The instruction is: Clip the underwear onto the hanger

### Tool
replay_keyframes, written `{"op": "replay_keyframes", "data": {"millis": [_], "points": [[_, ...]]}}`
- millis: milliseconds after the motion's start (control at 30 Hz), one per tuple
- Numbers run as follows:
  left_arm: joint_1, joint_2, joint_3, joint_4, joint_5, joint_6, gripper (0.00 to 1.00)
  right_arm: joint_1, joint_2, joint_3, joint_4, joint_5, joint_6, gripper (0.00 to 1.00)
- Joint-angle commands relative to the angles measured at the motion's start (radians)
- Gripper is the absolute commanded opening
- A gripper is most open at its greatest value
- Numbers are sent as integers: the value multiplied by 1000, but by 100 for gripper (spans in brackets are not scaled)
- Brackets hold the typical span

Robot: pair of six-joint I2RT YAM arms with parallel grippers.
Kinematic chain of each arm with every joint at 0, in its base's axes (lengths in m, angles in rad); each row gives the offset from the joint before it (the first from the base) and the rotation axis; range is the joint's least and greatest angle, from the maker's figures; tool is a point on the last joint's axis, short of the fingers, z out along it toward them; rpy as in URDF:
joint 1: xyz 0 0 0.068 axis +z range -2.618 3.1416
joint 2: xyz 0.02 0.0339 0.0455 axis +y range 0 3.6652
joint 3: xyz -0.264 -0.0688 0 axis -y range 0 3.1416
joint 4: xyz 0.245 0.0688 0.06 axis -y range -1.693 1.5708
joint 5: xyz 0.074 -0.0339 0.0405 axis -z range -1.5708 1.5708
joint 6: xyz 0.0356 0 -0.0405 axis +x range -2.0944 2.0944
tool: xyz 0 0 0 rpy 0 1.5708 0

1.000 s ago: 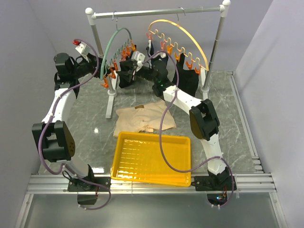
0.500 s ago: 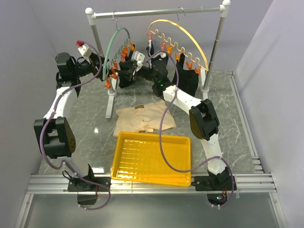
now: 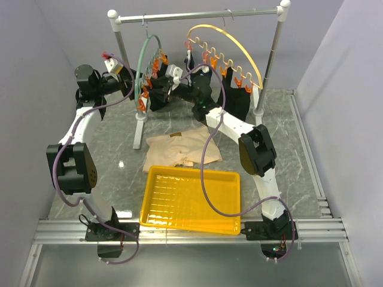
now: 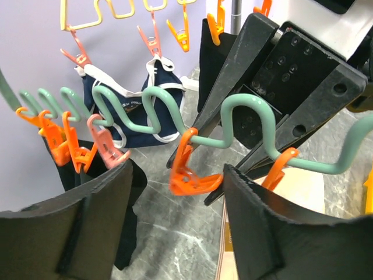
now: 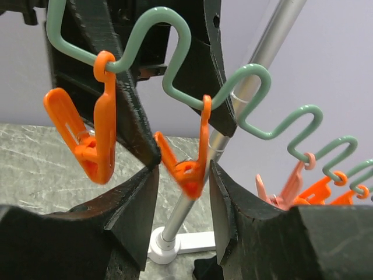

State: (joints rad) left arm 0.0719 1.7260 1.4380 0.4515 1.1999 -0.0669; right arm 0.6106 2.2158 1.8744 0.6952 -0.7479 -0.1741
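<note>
As left hand [image 4: 178,172] closed in, hanger [image 4: 247,98] turned edgeways

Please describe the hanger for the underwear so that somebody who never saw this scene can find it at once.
Look at the metal rail across the back of the table; two arc-shaped hangers hang from it. The one you want is the left one, the green hanger. Its wavy wire carries orange clips, and its green colour sets it apart from the yellow hanger on its right.

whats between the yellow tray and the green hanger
The beige underwear, lying on the table beyond the yellow tray and short of the green hanger; the top view shows it.
</note>
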Motion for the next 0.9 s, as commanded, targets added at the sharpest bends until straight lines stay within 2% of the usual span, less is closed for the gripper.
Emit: {"op": "replay_keyframes", "data": {"millis": [0,133,300,500,600,633,733,867], "points": [[-7,15,67,56,59,20,67,-12,-7,26,44,-7,1,47],[-17,33,81,130,82,-42,60,-20,-7,20,40,-10,10,47],[-37,37,91,147,105,-60,51,-25,-4,25,38,-21,25,47],[-44,58,143,18,121,9,34,-37,-11,14,35,-22,30,46],[-47,69,154,29,121,-25,25,-41,-19,-1,38,-22,33,47],[-49,72,157,27,119,-31,17,-41,-24,-9,43,-19,36,49],[-52,75,164,32,113,-71,4,-44,-28,-23,53,-15,44,51],[-57,66,141,62,101,-122,2,-48,-41,-50,66,-15,48,53]]}}
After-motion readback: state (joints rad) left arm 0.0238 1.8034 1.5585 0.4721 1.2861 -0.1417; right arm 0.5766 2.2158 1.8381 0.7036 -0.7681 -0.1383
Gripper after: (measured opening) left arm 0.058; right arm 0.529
